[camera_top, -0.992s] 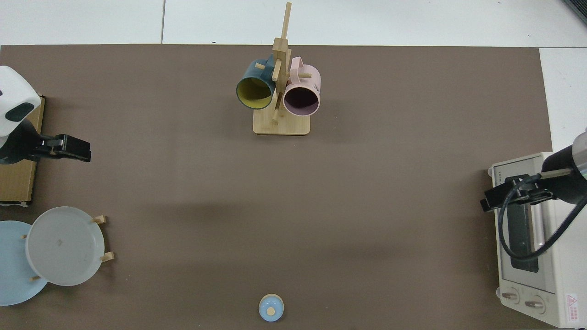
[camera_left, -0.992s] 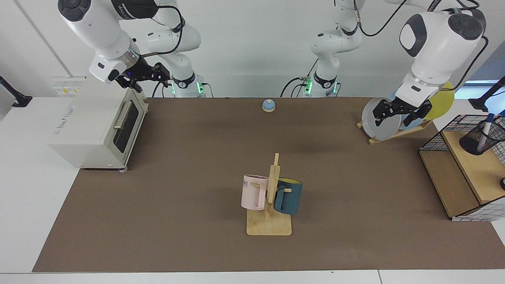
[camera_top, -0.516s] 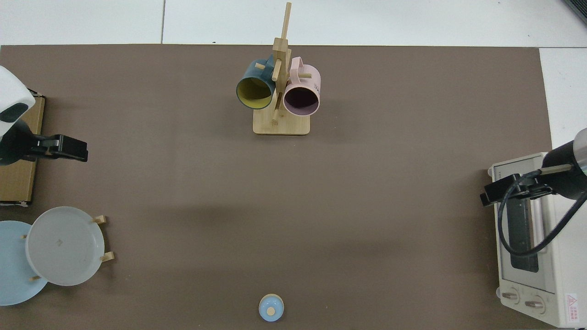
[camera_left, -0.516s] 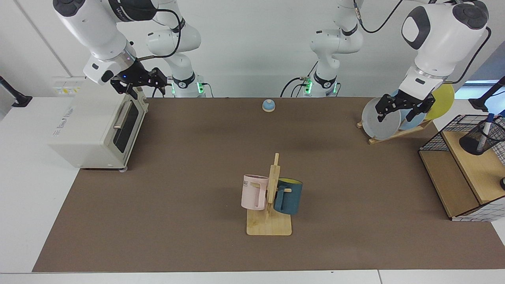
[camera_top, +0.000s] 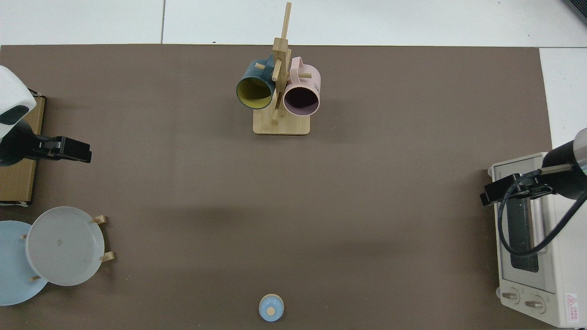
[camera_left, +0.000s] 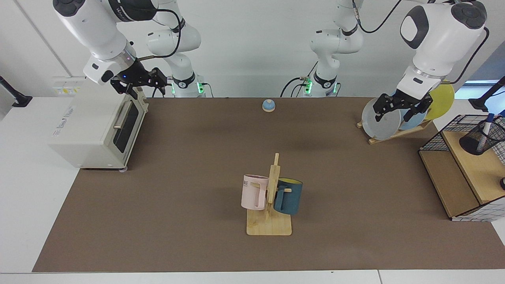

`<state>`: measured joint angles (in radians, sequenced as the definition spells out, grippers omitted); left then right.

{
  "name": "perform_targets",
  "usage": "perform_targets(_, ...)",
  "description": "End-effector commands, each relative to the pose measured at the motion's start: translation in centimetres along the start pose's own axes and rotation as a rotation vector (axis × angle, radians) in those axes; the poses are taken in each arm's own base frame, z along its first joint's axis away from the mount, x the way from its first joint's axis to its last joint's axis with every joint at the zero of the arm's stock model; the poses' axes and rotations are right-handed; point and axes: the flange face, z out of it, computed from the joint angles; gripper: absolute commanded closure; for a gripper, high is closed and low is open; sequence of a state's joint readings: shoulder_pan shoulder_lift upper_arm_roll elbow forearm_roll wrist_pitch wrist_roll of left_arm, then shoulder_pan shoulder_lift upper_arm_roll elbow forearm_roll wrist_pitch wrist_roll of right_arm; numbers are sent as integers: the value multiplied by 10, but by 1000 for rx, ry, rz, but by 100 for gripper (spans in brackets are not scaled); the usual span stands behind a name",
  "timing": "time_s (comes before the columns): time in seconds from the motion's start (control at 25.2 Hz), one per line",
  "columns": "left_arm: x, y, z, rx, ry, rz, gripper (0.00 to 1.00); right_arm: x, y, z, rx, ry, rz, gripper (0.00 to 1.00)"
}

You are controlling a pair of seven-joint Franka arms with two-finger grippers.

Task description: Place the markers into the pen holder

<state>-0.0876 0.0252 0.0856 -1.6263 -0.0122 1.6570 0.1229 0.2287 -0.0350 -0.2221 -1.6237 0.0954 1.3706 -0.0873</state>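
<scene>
- Left claw [camera_left: 400, 110]: empty, fingers spread, hanging in front of the grey plate [camera_left: 379, 120] on the wooden plate rack.
- Right claw [camera_left: 136, 85]: above the cream toaster oven [camera_left: 94, 130]; it is spread. This arm waits.
- Slim white marker with blue cap [camera_left: 487, 124]: stands near upright, slightly tilted, inside the small black wire-mesh pen holder [camera_left: 477, 139].
- Holder sits on the wooden shelf of the black wire basket frame [camera_left: 453, 130], beside the left claw and nearer the left arm.
- Judgement: placement appears complete.

In the facing view the marker [camera_left: 488, 122] shows only its upper part above the pen holder [camera_left: 478, 139]; the wire basket [camera_left: 442, 138] is cut off at the picture's edge.
</scene>
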Motion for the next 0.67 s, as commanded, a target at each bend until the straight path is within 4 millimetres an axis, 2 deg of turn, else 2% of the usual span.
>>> perform_targets(0.0, -9, -8, -15, -5, 17, 96, 0, 2, 12, 1, -17, 25, 29, 0)
perform_targets(0.16, -13, -6, -21, -6, 25, 87, 0, 11, 18, -5, -55, 109, 23, 0)
perform_targets(0.63, -16, -3, -21, -8, 17, 92, 0, 16, 22, -6, -61, 142, 29, 0)
